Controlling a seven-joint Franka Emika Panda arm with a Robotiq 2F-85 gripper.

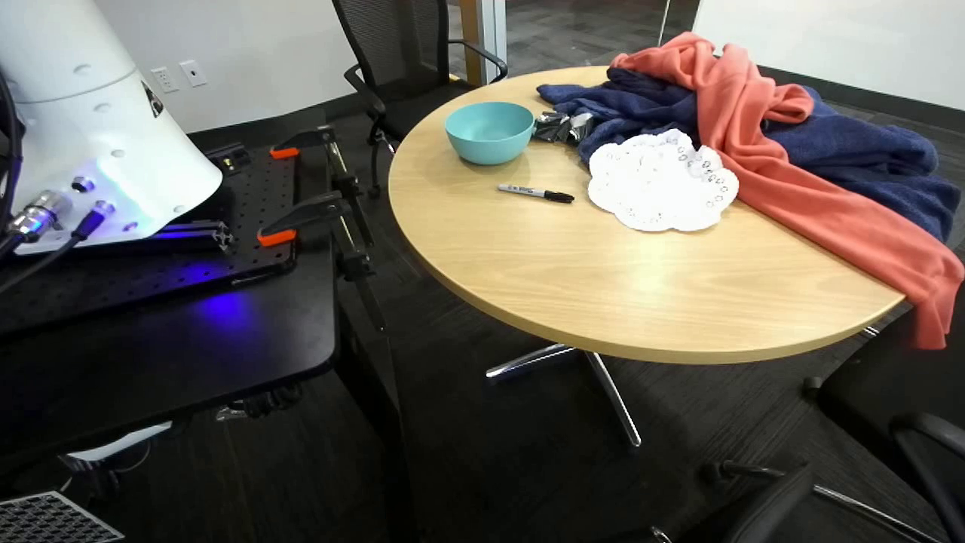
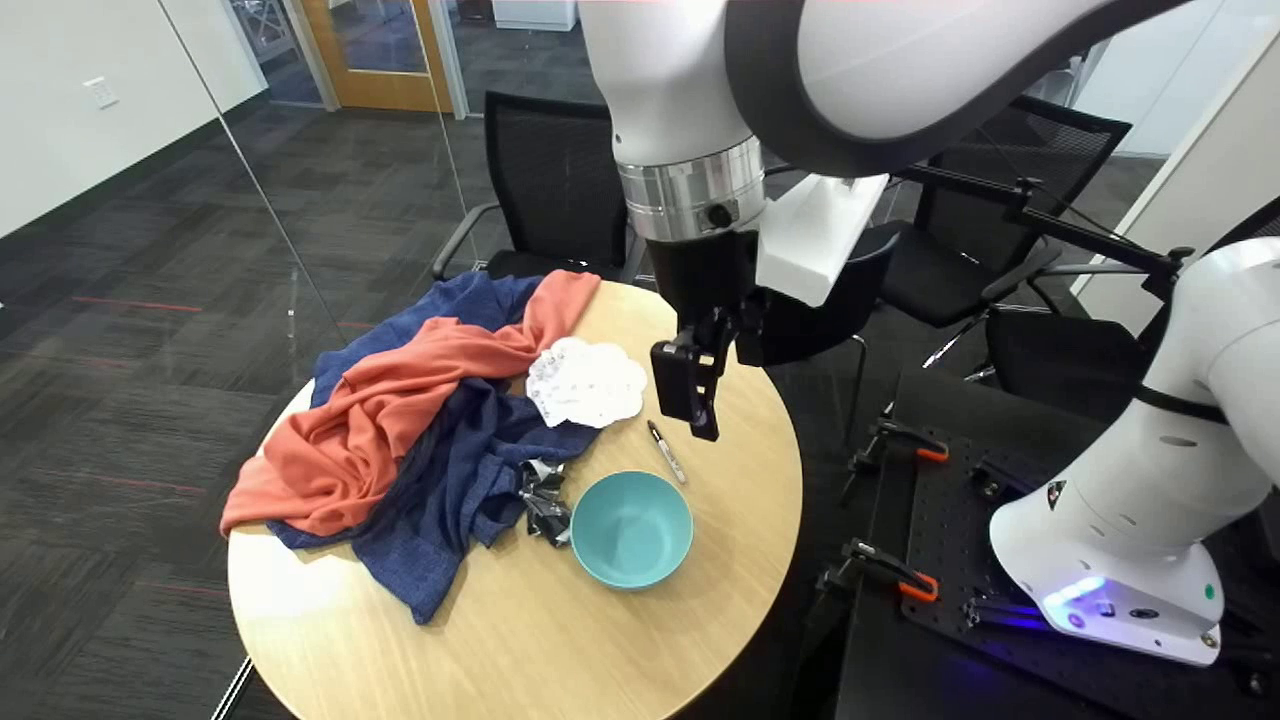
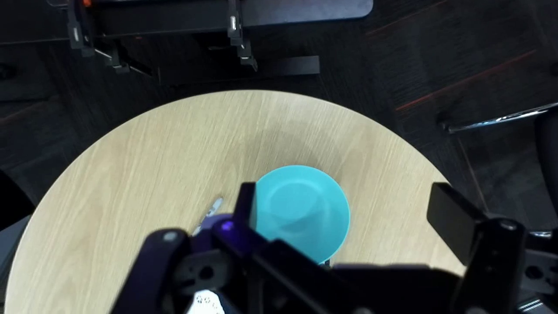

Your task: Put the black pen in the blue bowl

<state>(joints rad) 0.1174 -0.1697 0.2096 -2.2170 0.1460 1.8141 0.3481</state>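
The black pen (image 1: 537, 193) is a grey-bodied marker with a black cap, lying flat on the round wooden table, outside the bowl. It also lies there in an exterior view (image 2: 667, 452); in the wrist view its grey end (image 3: 214, 207) shows and my gripper hides the rest. The blue bowl (image 1: 490, 136) stands upright beside the pen and looks empty in an exterior view (image 2: 632, 530) and in the wrist view (image 3: 305, 205). My gripper (image 2: 690, 402) is above the table, apart from pen and bowl. In the wrist view my gripper (image 3: 346, 207) is open with nothing between its fingers.
A white frilly round piece (image 1: 662, 182) lies near the pen's cap end. A crumpled dark shiny wrapper (image 1: 562, 127) touches or nearly touches the bowl. A navy cloth (image 2: 450, 500) and a coral cloth (image 2: 400, 400) cover the table's far part. Chairs (image 2: 560, 180) stand around.
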